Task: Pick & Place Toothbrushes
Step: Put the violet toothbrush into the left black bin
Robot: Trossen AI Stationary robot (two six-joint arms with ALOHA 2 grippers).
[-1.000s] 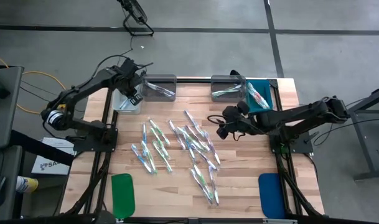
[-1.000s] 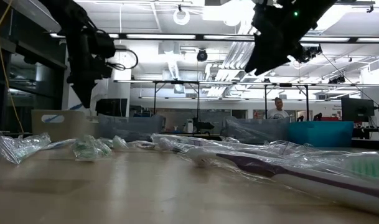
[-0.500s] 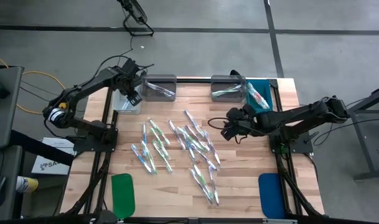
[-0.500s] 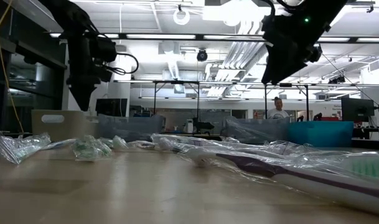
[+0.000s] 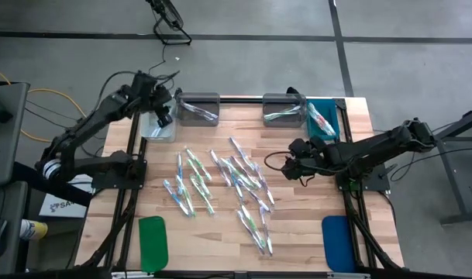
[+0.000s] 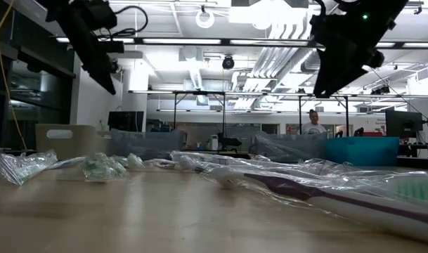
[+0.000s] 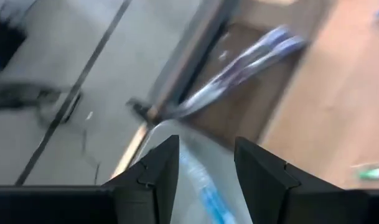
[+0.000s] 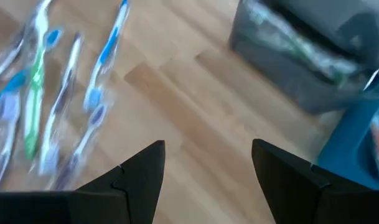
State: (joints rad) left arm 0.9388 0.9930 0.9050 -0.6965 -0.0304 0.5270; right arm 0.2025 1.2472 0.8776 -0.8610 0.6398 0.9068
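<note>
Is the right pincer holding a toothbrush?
No, the right pincer is open and empty above bare wood beside the toothbrushes.

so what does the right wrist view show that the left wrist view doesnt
Only the right wrist view: a loose spread of toothbrushes on the wood, a grey bin with wrapped brushes inside, and a blue bin beside it.

Only the left wrist view: the table's edge with grey floor beyond it, and a clear bin below the fingers holding a blue-accented brush.

Both: that arm's own two dark fingers spread apart with nothing between them, plus wooden tabletop.
</note>
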